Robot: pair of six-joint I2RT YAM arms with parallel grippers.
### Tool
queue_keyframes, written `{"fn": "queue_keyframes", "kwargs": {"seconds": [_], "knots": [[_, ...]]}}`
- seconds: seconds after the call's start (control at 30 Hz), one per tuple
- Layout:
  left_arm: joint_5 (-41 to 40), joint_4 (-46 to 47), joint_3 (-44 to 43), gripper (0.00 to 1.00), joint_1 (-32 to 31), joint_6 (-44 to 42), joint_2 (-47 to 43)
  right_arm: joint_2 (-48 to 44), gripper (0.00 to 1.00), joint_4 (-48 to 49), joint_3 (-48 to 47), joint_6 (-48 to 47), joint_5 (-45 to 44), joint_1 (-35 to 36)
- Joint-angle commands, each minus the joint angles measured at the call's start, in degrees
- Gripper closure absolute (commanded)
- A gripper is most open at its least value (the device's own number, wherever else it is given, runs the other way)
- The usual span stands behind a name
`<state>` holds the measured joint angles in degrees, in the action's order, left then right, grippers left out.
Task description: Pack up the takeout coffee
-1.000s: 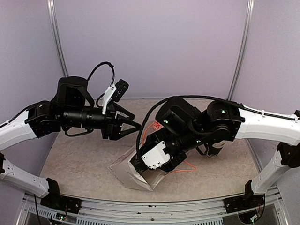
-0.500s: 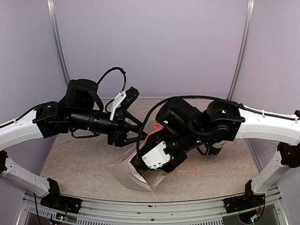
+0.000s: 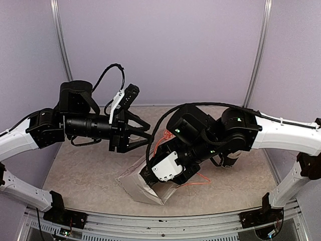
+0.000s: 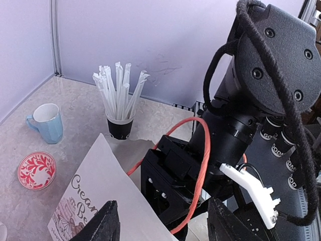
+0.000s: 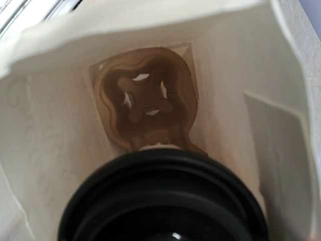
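Observation:
One takeout coffee cup shows only as its round black lid (image 5: 160,201), filling the bottom of the right wrist view inside a white paper bag (image 5: 45,150). It hangs above a brown cardboard cup carrier (image 5: 145,95) on the bag's floor. My right gripper (image 3: 150,182) is sunk in the bag's mouth (image 3: 138,185), shut on that cup; its fingers are hidden. My left gripper (image 3: 144,133) hovers open just left of the bag, nothing between its fingers (image 4: 108,223). The bag's lettered side (image 4: 95,196) and orange cord handle (image 4: 203,165) lie ahead of it.
A dark cup of white straws (image 4: 120,108) stands to the right of the bag; a light blue mug (image 4: 47,122) and a small red patterned saucer (image 4: 36,170) stand beyond the bag toward the back wall. The right arm's black wrist (image 4: 271,65) crowds the space above the bag.
The left arm pushed in toward the bag half a second ago and has drawn back to the left. The right arm and bag have stayed still.

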<state>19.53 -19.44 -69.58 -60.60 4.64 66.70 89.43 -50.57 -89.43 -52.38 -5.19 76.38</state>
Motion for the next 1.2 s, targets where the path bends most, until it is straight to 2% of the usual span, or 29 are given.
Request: {"fn": "queue_keyframes", "kwargs": {"seconds": [0.0,0.2,0.33,0.47,0.57,0.9,1.03,1.17], "knots": [[1.27,1.95,-0.93,0.42,-1.31,-0.40,1.35,-0.13,0.56,0.46,-0.54,0.70,-0.10,0.09],[2.44,2.34,-2.82,0.49,-2.35,-0.93,4.71,-0.22,0.56,0.54,-0.24,0.70,-0.27,0.13],[2.99,2.14,-3.82,0.59,-2.47,-1.16,6.25,-0.29,0.56,0.48,-0.22,0.71,-0.29,0.16],[2.67,1.44,-4.64,0.78,-2.47,-1.39,6.87,-0.59,0.56,0.51,0.23,1.28,-0.48,0.09],[2.24,0.71,-4.69,0.99,-2.49,-1.23,6.28,-1.44,0.56,0.23,1.18,1.63,-0.55,0.02],[4.78,-6.27,-6.88,1.00,-2.50,-1.98,3.68,-4.58,0.57,-1.14,4.32,-1.32,-1.02,-1.22],[2.87,-8.86,-7.70,1.00,-2.43,-2.92,2.68,-5.89,0.58,-2.01,6.92,-2.17,0.67,-1.22],[0.59,-9.25,-7.34,1.00,-2.28,-3.62,1.95,-5.11,0.57,-3.11,5.50,-0.41,4.85,-0.75]]}}
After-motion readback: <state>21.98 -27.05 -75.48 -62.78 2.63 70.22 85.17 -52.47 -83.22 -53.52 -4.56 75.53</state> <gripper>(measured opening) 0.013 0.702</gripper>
